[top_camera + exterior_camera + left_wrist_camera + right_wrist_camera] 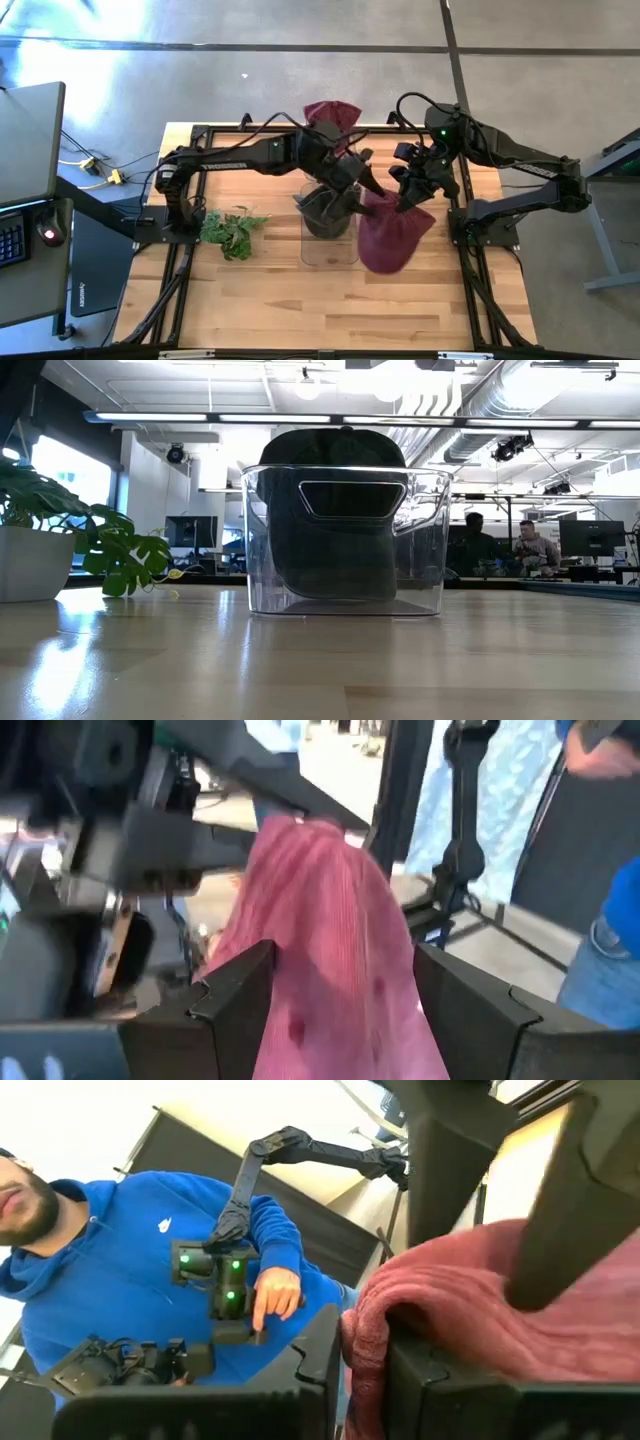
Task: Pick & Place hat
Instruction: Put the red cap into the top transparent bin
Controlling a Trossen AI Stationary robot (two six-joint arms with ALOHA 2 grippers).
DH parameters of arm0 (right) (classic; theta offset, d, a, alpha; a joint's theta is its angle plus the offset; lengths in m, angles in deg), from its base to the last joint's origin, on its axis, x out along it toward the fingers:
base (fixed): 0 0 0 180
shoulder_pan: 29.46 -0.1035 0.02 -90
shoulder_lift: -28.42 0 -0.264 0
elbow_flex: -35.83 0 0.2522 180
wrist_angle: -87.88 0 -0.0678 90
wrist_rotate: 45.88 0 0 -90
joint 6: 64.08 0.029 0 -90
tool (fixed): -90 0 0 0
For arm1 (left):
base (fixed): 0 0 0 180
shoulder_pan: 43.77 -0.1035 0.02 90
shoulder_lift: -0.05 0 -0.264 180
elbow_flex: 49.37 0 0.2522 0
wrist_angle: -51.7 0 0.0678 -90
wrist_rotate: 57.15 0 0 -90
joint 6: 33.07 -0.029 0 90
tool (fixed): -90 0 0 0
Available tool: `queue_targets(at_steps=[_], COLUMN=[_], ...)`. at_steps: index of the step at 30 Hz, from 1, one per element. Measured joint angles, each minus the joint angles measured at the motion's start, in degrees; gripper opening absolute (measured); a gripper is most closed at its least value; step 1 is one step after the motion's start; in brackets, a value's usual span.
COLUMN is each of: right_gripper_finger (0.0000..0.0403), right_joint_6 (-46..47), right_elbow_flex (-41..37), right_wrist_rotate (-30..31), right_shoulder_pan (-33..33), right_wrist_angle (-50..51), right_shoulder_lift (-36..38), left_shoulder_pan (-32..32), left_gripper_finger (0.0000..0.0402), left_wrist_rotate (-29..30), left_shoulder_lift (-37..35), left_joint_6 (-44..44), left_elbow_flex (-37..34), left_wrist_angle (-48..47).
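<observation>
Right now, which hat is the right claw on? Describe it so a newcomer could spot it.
Start at the clear plastic bin in the middle of the wooden table. Just to its right, the right claw is shut on a maroon hat hanging over the tabletop. Unlike the dark hat in the bin, it is outside the bin.

Open-plan robotics lab or tech office. Behind the clear bin (342, 540) on the wooden table (300, 300): exposed ducts and pipes (500, 410) on a white ceiling, strip lights, rows of monitors (590, 540) with people seated at desks (535, 545). Left of the table, seen from above: polished concrete floor (200, 90), a dark desk with keyboard and mouse (48, 234), loose cables. Beside the bin, a potted plant (60, 540). Beyond the right gripper (365, 1350), a person in a blue hoodie (130, 1270) working a control arm.
</observation>
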State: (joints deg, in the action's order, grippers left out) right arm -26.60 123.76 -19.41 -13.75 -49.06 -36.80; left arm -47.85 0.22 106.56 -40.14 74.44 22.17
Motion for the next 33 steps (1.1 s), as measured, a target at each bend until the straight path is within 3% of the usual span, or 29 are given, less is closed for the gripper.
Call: queue_targets(at_steps=[4,7,12,17,19,23,28,33], right_gripper_finger=[0.0026,0.0027,0.0050,0.0046,0.0045,0.0067,0.0128,0.0170], right_joint_6=[-0.1,0.0,-0.1,-0.6,-1.3,-1.4,-2.8,-12.4], right_elbow_flex=[0.0,0.0,0.0,0.0,0.0,0.0,0.0,0.0], right_wrist_rotate=[-0.8,-1.2,-1.2,-1.4,0.2,-0.6,-1.5,3.2], right_shoulder_pan=[0.0,0.0,0.0,0.0,0.0,0.7,5.9,10.1], right_wrist_angle=[0.0,0.0,0.0,0.0,0.9,1.7,1.5,3.6], right_shoulder_lift=[0.1,0.1,0.1,0.1,0.1,0.1,0.1,1.6], left_shoulder_pan=[0.0,0.0,0.0,-0.1,-0.3,-0.9,-0.7,-0.7], left_gripper_finger=[0.0229,0.0204,0.0126,0.0029,0.0008,0.0018,0.0004,0.0002], left_wrist_rotate=[-3.2,-6.5,-12.0,-14.6,-14.9,-16.3,-16.4,-10.5], left_shoulder_lift=[0.8,0.5,0.5,0.5,0.5,-0.3,-0.6,-2.9], left_joint_6=[1.7,1.8,2.0,3.5,4.9,7.8,8.9,8.9], left_elbow_flex=[-0.3,-0.3,-0.2,-0.2,-0.2,-0.2,-0.2,-0.1], left_wrist_angle=[-1.1,-0.6,-0.7,-0.6,-0.8,-1.3,-2.0,-8.3])
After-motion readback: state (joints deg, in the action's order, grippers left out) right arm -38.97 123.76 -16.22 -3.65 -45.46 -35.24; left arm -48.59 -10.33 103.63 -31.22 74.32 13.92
